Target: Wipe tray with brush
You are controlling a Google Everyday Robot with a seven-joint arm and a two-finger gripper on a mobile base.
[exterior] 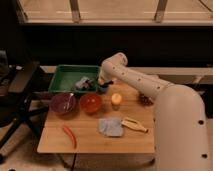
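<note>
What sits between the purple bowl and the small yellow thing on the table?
The orange bowl, per the camera view. The gripper is at the tray's right end.

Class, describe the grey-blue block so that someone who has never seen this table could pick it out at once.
Start at the wooden table; the gripper is at the back, at the right end of the green tray. Come to the front half: the grey-blue block lies in front of the orange bowl, left of the tan wooden scoop. It alone there is pale blue and squarish.
</note>
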